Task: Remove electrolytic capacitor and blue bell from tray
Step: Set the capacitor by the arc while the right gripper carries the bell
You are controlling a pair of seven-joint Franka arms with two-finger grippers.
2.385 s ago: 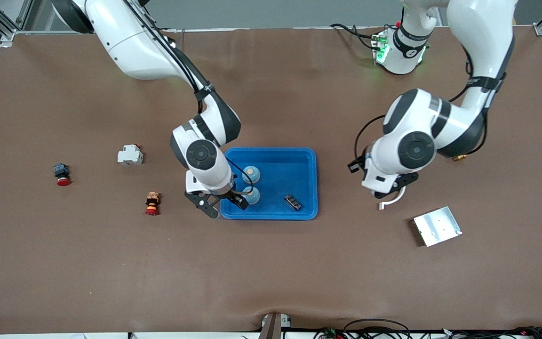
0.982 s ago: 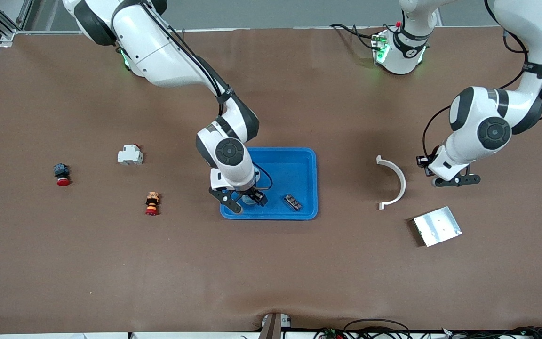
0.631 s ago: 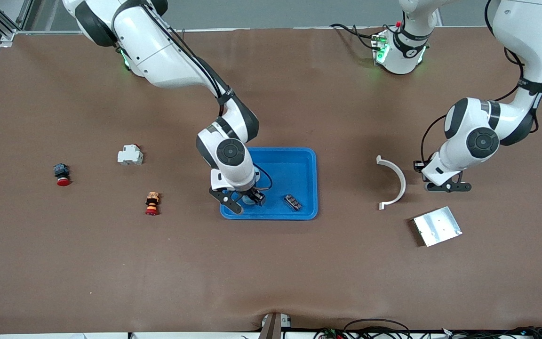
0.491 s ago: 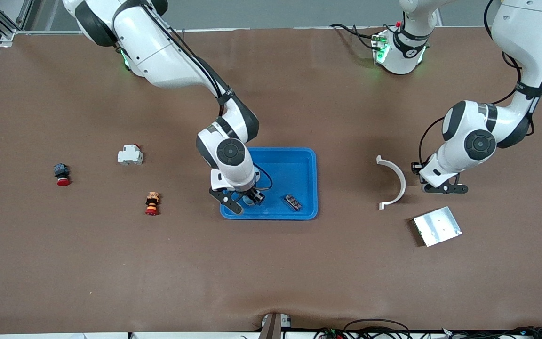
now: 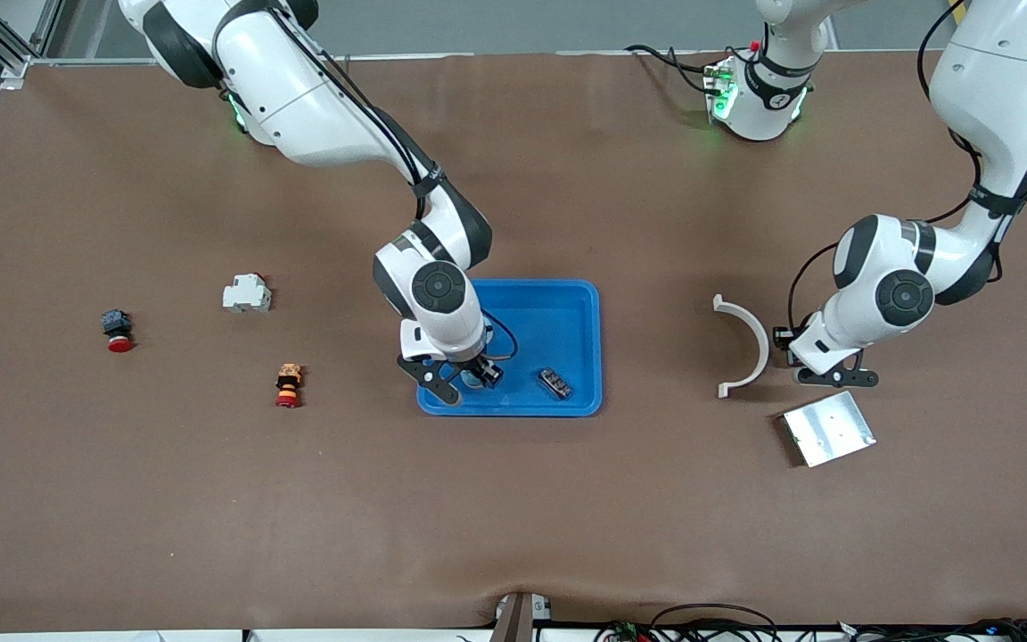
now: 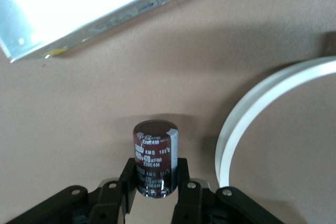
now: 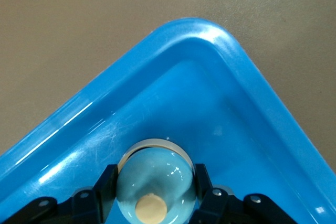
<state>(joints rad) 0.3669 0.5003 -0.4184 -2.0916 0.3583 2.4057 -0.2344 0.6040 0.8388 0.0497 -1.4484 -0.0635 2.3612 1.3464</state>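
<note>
A light-blue dome bell (image 7: pixel 155 182) with a tan button sits in the corner of the blue tray (image 5: pixel 598 348) nearest the front camera, toward the right arm's end. My right gripper (image 5: pixel 464 379) is shut on it, a finger (image 7: pixel 107 178) pressed to each side. The dark brown capacitor (image 6: pixel 155 156) stands upright in my left gripper (image 6: pixel 155 170), which is shut on its lower body. The left gripper (image 5: pixel 825 374) hangs over the table between the white curved piece (image 5: pixel 754 343) and the metal plate (image 5: pixel 830 428).
A small black part (image 5: pixel 554 383) lies in the tray. Toward the right arm's end lie a white breaker (image 5: pixel 247 293), a black-and-red push button (image 5: pixel 118 330) and an orange-and-red one (image 5: pixel 288 385).
The right gripper has shut on the bell in the tray. The left arm has carried the capacitor down toward the metal plate, beside the white curved piece.
</note>
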